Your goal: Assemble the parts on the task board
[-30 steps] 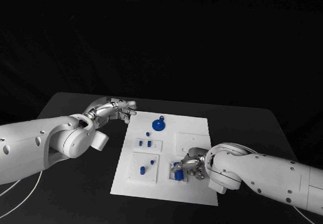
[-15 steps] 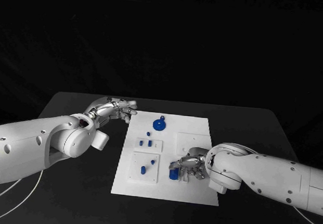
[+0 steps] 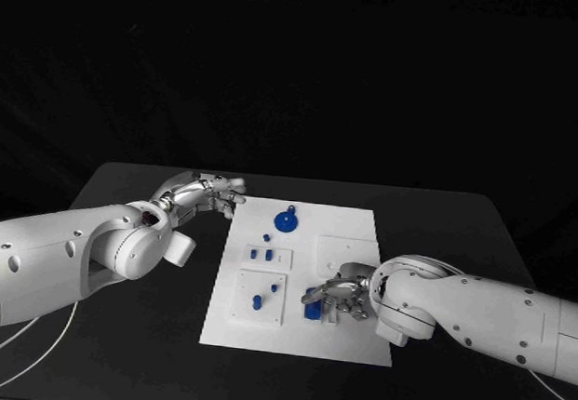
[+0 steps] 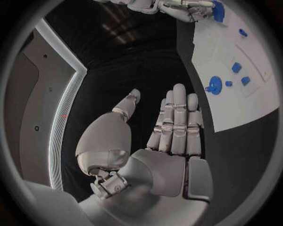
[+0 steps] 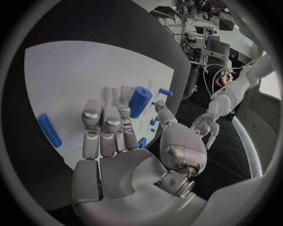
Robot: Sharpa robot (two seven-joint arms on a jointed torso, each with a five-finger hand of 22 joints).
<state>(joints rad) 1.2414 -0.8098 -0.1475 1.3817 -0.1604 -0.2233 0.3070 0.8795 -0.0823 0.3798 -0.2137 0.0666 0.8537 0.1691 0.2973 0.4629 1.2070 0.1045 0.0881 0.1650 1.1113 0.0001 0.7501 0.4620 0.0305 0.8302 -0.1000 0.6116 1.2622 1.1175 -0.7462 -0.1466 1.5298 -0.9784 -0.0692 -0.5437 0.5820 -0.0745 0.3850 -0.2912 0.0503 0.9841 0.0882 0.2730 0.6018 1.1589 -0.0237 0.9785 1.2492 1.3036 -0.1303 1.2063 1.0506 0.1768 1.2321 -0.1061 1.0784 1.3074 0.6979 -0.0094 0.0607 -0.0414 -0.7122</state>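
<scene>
Head view: the task board [image 3: 348, 225] lies at the middle of the black table [image 3: 128, 187]. The right hand [image 3: 339, 295] grasps a blue cylinder [image 3: 313, 308] over the board's near end, at about 5 o'clock from the blue disc with a stem [image 3: 284, 222]. The left hand [image 3: 204, 193] hovers off the board's 10 o'clock corner, fingers loosely extended, grasping nothing. Small blue pegs [image 3: 260, 253] stand mid-board.

Left wrist view: the left hand [image 4: 159, 136] is released, palm bare, fingers straight. The disc [image 4: 215, 86] and pegs [image 4: 237, 67] sit on the board beyond it.

Right wrist view: the cylinder [image 5: 139, 101] stands past the fingertips [image 5: 104, 113], thumb alongside. Exact contact is hard to tell here. A second blue rod [image 5: 48, 130], which the head view does not show, lies flat on the board.

The cylinder looks like rigid, light, smooth plastic, likely slippery, and is best pinched across its middle.
</scene>
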